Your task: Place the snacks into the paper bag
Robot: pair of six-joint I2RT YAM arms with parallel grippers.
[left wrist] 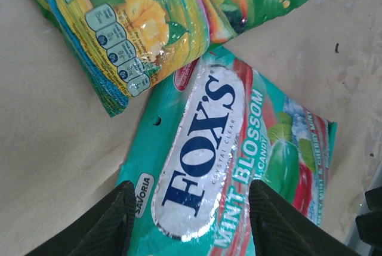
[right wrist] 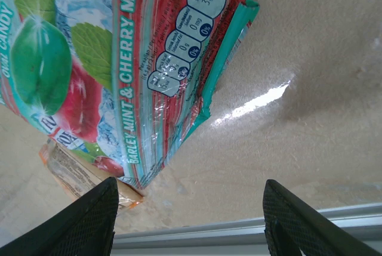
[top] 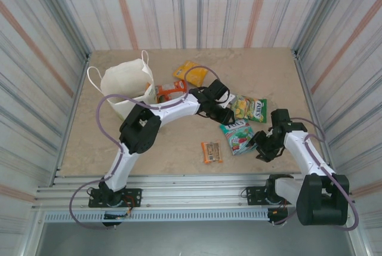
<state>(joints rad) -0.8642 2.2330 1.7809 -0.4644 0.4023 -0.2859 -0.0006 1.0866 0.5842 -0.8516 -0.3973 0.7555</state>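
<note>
The teal-red packet [top: 237,135] lies flat on the table, right of centre. My left gripper [top: 225,115] hovers over its upper end, open, its fingers [left wrist: 113,223] straddling the packet [left wrist: 221,148] without touching. My right gripper [top: 258,144] is open just right of the packet [right wrist: 107,59], with bare table between its fingertips [right wrist: 89,220]. The yellow-green packet [top: 250,108] [left wrist: 149,23] lies just beyond. The tiny orange bar pack [top: 211,151] [right wrist: 77,175] lies nearer the front. An orange packet [top: 190,72] and a red-orange one [top: 170,93] lie by the paper bag [top: 125,86], which stands at the back left.
The left arm [top: 173,110] stretches across the middle from the bag's side. A metal rail [top: 179,181] [right wrist: 239,232] runs along the table's front edge, close behind the right gripper. Striped walls enclose the table on three sides.
</note>
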